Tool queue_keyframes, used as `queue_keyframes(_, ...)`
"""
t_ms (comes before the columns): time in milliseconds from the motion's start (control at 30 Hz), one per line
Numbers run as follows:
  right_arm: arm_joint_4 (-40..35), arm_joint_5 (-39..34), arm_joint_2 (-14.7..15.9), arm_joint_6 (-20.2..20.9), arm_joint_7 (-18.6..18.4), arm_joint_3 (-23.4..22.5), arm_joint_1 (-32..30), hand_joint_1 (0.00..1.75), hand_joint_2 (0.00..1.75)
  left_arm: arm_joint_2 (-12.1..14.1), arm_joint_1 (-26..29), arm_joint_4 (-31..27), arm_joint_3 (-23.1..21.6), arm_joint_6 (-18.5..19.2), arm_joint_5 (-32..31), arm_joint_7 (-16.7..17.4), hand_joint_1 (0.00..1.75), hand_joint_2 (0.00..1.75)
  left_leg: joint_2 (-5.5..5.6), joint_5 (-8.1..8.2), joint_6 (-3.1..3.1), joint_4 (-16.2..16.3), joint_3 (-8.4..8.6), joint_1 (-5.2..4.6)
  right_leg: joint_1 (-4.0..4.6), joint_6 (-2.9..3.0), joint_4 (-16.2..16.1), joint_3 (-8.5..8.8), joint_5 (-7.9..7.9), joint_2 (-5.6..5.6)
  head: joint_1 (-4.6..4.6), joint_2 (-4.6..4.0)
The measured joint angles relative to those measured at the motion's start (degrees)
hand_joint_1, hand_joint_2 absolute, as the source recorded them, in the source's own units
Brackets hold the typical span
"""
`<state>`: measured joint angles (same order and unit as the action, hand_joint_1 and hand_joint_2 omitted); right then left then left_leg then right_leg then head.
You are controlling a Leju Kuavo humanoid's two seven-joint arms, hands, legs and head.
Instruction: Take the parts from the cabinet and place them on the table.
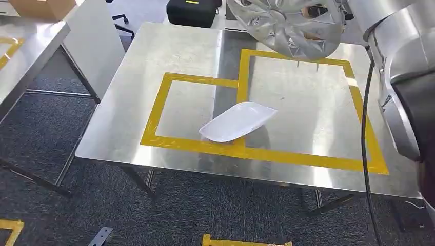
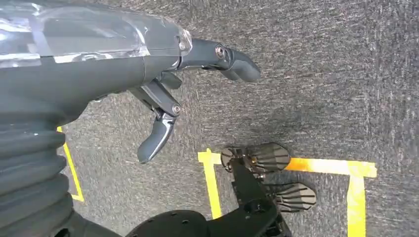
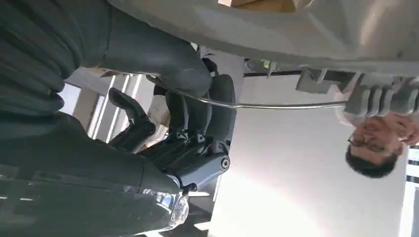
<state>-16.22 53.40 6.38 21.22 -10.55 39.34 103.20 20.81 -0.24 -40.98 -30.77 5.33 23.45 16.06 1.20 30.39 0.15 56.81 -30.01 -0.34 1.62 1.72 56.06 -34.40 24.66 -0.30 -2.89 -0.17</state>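
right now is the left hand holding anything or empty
Empty. The left hand hangs over the carpet with its fingers spread and nothing between them.

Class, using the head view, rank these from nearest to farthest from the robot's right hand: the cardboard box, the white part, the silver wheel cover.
1. Silver wheel cover: gripped by the right hand, over the table's far right edge.
2. White part: lying mid-table on the yellow tape.
3. Cardboard box: on the neighbouring table, far left.
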Motion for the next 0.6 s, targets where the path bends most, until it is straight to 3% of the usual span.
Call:
queue_keyframes(333,0.04,3.52,4.88,0.42,-5.66,0.13,-2.45,1.75,1.75,-0.64,0.02,0.59,1.84,0.13,-2.91,1.29,0.0,1.75,0.42,-0.02,0.04,0.01,-0.03,-0.12,-0.1,0.02,-0.01,0.02,0.03,-0.28,0.07,0.0)
queue_keyframes(600,0.04,3.76,7.44,0.31,-5.84,0.44,-4.55,1.75,1.75,-1.2,0.02,1.05,2.82,0.0,-3.3,1.68,0.0,1.75,0.26,-0.02,0.06,0.01,-0.02,-0.26,-0.28,-0.1,0.0,0.02,0.11,-0.26,0.07,0.0)
